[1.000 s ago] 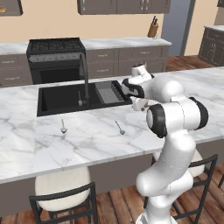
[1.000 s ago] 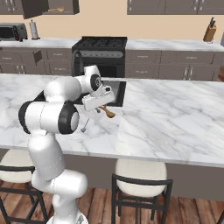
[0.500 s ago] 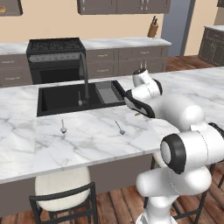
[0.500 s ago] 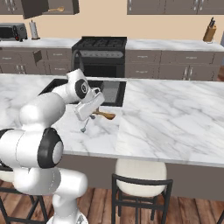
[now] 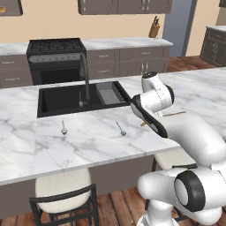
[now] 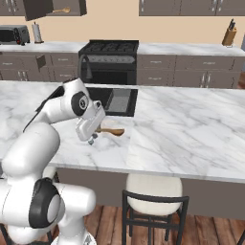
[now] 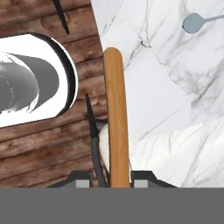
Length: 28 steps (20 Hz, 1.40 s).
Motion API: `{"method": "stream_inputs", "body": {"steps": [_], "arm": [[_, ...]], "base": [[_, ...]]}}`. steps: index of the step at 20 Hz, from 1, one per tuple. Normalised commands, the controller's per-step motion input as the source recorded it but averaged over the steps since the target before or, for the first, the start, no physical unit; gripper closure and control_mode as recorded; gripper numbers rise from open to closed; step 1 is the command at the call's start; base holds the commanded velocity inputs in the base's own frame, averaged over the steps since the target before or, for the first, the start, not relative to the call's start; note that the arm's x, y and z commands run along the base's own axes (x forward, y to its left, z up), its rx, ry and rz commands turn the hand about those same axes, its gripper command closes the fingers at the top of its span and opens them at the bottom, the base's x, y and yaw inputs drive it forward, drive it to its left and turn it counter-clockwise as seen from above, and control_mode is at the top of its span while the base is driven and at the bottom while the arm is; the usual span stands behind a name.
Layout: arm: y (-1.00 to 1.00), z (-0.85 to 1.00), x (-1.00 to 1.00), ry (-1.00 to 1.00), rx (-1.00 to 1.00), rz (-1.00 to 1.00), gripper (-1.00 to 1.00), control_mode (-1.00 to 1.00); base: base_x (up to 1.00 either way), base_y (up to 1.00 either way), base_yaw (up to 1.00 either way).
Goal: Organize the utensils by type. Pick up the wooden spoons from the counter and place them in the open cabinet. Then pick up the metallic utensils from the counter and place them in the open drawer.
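The jaws are pressed onto the handle of the wooden spoon (image 7: 117, 118), which runs up between the two finger tips of the gripper (image 7: 110, 183) in the hand view. In that view the tan handle is seen lengthwise, its rounded end lying over the line where the white marble of the counter (image 7: 175, 113) meets the wooden floor (image 7: 39, 148) below.

From the right base view, the wooden spoon (image 6: 113, 131) is seen under the gripper (image 6: 91, 138), its bowl pointing away from the hand, above the counter (image 6: 191, 124) near its front edge. Whether it is raised off the marble or resting on it cannot be told. From the left base view, a short length of the handle (image 5: 174, 114) is seen past the forearm, over the marble.

Two slim metal spoons are found on the counter (image 5: 88, 141) in front of the sink (image 5: 62, 99): one (image 5: 121, 129) nearer the arm, the other (image 5: 64, 128) well apart to its left. The bowl of a metal spoon (image 7: 196, 22) is caught in the upper corner of the hand view.

A second wooden spoon (image 6: 61, 10) is seen lying inside the open cabinet (image 6: 43, 7) on the far wall, above the toaster oven (image 6: 13, 34). A stool (image 6: 152, 189) is placed below the counter's edge.
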Motion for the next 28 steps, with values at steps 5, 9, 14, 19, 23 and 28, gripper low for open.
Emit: {"method": "stream_inputs", "body": {"steps": [5,9,14,19,23,28], "arm": [[0.14,0.29,-0.34,0.16,0.0,0.0,1.0,-1.0],[0.07,0.2,-0.22,0.03,0.0,0.0,1.0,-1.0],[0.0,0.0,0.0,0.0,0.0,0.0,1.0,-1.0],[0.0,0.0,-0.32,-0.04,0.01,0.0,1.0,-1.0],[0.0,0.0,0.0,0.0,0.0,0.0,1.0,1.0],[0.0,0.0,0.0,0.0,0.0,0.0,1.0,1.0]], "base": [[0.0,0.0,0.0],[0.0,0.0,0.0],[0.0,0.0,0.0],[0.0,0.0,0.0],[-0.94,0.0,0.02],[-0.85,0.09,0.1]]}}
